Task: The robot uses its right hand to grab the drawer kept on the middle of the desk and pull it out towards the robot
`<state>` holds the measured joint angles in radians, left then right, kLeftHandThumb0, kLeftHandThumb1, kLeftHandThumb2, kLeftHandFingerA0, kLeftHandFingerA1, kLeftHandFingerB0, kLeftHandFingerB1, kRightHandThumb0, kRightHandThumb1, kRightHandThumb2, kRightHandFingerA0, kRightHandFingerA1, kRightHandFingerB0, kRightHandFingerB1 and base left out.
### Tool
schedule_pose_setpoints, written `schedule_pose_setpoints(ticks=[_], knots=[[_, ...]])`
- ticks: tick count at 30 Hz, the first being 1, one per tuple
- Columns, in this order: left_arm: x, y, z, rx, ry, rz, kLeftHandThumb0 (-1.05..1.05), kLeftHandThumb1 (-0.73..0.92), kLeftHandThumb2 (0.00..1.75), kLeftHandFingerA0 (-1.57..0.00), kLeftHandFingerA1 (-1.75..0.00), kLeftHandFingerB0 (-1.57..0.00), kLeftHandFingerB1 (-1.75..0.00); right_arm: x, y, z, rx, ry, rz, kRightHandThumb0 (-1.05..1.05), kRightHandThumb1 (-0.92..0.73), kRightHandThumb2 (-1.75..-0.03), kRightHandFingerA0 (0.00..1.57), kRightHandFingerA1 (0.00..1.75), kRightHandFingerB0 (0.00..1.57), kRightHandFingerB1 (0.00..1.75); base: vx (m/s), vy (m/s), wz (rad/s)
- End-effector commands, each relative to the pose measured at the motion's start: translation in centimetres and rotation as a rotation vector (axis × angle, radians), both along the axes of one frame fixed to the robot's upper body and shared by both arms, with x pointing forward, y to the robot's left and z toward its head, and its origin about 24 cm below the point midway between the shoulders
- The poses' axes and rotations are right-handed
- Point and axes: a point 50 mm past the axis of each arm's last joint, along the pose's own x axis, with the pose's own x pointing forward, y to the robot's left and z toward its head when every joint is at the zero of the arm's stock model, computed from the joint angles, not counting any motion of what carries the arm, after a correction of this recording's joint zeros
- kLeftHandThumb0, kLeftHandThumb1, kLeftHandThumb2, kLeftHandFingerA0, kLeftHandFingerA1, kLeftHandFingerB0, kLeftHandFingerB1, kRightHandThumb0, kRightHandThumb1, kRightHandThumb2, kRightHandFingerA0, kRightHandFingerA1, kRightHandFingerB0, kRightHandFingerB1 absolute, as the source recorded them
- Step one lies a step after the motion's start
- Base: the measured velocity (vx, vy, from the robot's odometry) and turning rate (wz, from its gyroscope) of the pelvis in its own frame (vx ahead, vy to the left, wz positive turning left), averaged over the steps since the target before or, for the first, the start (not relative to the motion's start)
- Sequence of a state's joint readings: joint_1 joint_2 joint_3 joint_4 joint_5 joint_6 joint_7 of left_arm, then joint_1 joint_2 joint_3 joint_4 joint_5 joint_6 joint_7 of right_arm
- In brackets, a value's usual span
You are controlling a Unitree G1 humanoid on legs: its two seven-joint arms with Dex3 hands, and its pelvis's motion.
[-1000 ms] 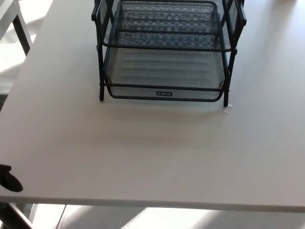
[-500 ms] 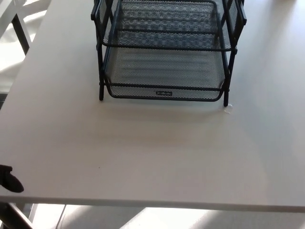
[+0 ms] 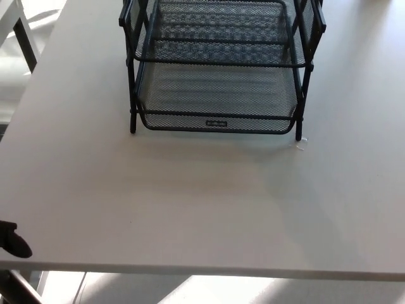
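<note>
Nothing on the bench (image 3: 190, 209) has moved on its own since the earlier pictures — the whole view has slid a touch, so the camera has shifted, and the black wire rack (image 3: 218, 63) sits slightly higher and further left in the picture than it did 1 second ago. Its place against the bench edge and the small pale scrap is the same. The rack stands in the middle of the far half of the bench, with 2 mesh levels in sight. The lower drawer (image 3: 218, 101) lies inside the frame, its front rim just ahead of the 2 front legs, with a small label (image 3: 216, 123) at the centre of that rim. The upper tray (image 3: 218, 31) sits above it and further back, cut off by the top of the picture. A small pale scrap (image 3: 301, 144) lies on the bench just beside the front leg on the robot's right. At the lower left corner a dark rounded part (image 3: 12, 240) shows at the near edge of the bench; it comes in from the robot's left side, but too little shows to say what it is, and I cannot tell how any fingers there are set. No right hand shows in the view, so the state of its fingers cannot be told either. Beyond the bench's far left corner stands a white frame with a dark leg (image 3: 25, 38), on a bright floor.
</note>
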<state>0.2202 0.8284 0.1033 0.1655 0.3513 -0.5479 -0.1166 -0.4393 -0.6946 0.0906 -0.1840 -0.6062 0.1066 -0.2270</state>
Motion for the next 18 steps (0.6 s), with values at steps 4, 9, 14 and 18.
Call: schedule_pose_setpoints(ticks=[4, 9, 14, 18], knots=[[0.0, 0.2, 0.1, 0.019, 0.009, -0.003, -0.29, 0.58, 0.57, -0.77, -0.84, -0.82, -0.58, 1.6, 5.2, -0.2, -0.054, 0.074, 0.144, -0.76, -0.49, -0.86, 0.12, 0.52, 0.07, 0.45, 0.0, 0.0, 0.02], [0.1, 0.2, 0.1, 0.02, 0.004, -0.006, -0.3, 0.58, 0.58, -0.78, -0.86, -0.82, -0.6, 2.2, 7.9, -0.8, -0.064, 0.096, 0.236, -0.39, -0.29, -0.92, 0.02, 0.53, 0.0, 0.5, 0.0, 0.0, 0.0], [0.0, 0.1, 0.0, 0.011, 0.001, -0.003, -0.3, 0.58, 0.57, -0.77, -0.85, -0.82, -0.59, 2.7, 11.1, -2.3, -0.097, 0.145, 0.316, -0.4, -0.27, -0.92, 0.02, 0.53, 0.0, 0.5, 0.0, 0.0, 0.0], [0.0, 0.1, 0.0, 0.014, -0.002, 0.001, -0.3, 0.57, 0.57, -0.78, -0.85, -0.82, -0.59, 3.0, 11.8, -2.8, -0.137, 0.13, 0.316, -0.41, -0.26, -0.93, 0.02, 0.53, 0.0, 0.51, 0.0, 0.0, 0.0]])
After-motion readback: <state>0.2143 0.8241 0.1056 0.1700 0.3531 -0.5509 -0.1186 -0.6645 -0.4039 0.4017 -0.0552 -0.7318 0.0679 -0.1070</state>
